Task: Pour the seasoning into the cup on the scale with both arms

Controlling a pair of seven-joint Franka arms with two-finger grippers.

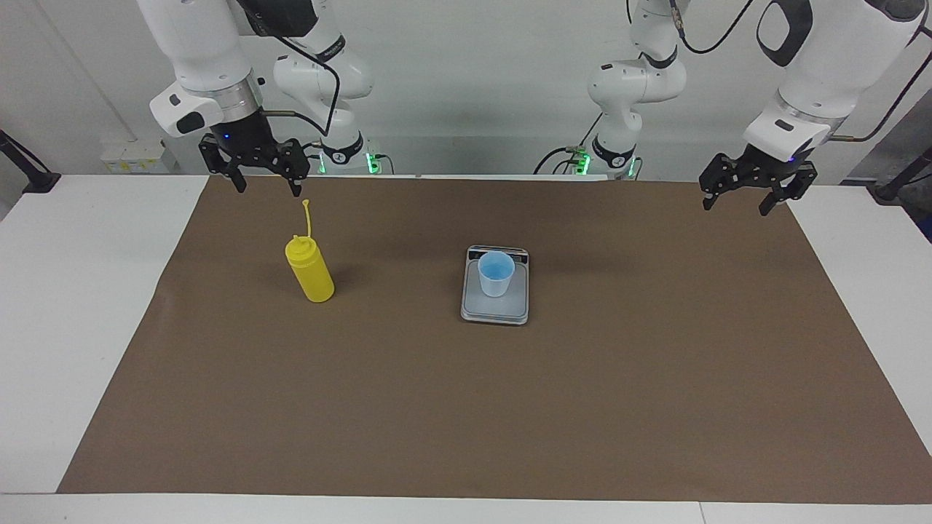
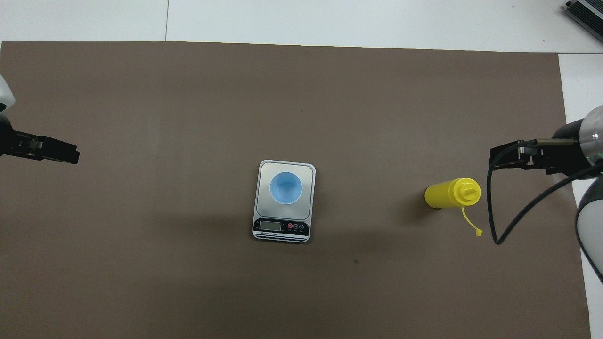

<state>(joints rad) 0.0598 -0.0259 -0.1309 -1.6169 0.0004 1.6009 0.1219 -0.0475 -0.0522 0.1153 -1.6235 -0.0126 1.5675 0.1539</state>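
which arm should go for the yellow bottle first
The right. Its pincer hangs open high up at the seasoning bottle's end of the mat; the left pincer waits at the other end, with the scale between.

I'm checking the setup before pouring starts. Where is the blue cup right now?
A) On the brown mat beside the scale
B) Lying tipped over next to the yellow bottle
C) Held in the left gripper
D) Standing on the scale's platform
D: the cup stands upright on the pale platform of the scale; the left gripper and the right gripper both hang open and empty, away from it, and the yellow bottle stands apart toward the right arm's end.
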